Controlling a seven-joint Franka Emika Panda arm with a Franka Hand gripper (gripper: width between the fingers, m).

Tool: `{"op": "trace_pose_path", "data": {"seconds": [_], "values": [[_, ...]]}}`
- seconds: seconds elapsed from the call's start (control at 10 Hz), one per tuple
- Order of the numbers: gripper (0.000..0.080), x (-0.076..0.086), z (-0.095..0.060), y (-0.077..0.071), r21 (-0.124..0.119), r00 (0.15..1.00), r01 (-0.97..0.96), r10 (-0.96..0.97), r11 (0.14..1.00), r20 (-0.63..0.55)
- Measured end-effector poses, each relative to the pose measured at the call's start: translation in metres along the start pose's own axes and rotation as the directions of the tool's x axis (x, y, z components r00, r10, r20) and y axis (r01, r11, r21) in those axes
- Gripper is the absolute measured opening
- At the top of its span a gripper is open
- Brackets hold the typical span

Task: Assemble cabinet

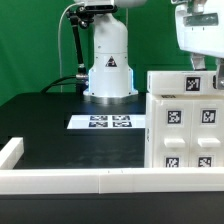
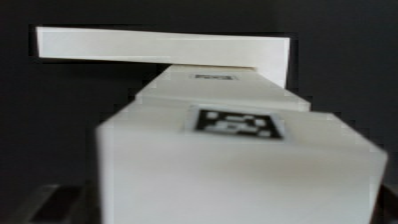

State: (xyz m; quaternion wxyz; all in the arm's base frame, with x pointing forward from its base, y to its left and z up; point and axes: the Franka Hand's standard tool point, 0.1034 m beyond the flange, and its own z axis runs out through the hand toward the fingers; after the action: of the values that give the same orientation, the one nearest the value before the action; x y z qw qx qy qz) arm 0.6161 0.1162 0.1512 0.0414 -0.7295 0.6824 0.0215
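The cabinet body [image 1: 185,130], a large white box with several black-and-white tags on its front, stands at the exterior view's right. My gripper [image 1: 196,58] hangs just above its top edge and is opening around a white tagged piece [image 1: 196,64]. In the wrist view this piece [image 2: 231,150] fills the space between the jaws and stretches away from them, with one tag on its near face and a second tag farther along. A dark finger [image 2: 39,208] shows only at the frame's edge. The piece touches the cabinet body.
The marker board [image 1: 110,122] lies flat on the black table in front of the robot base [image 1: 108,70]. A low white rail [image 1: 70,180] runs along the table's front and left side. A white bar [image 2: 160,45] lies beyond the released piece.
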Motion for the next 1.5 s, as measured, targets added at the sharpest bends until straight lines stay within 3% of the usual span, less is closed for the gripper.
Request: {"op": "trace_pose_path", "data": {"seconds": [0.5,0.8,0.9,1.2,1.3,1.5], "values": [[0.0797,-0.002,-0.024,0.005,0.027,0.998,0.052,-0.053,0.998,0.040],[0.0796,-0.004,-0.019,0.006,0.022,0.994,0.102,-0.103,0.995,0.036],[0.0796,-0.004,-0.019,0.005,0.019,0.970,0.241,-0.241,0.970,0.020],[0.0796,-0.007,-0.024,0.001,0.011,0.805,0.594,-0.593,0.805,-0.016],[0.0796,-0.003,-0.025,-0.001,0.011,0.715,0.699,-0.699,0.715,-0.018],[0.0796,0.000,-0.026,-0.002,0.007,0.615,0.789,-0.789,0.614,-0.018]]}}
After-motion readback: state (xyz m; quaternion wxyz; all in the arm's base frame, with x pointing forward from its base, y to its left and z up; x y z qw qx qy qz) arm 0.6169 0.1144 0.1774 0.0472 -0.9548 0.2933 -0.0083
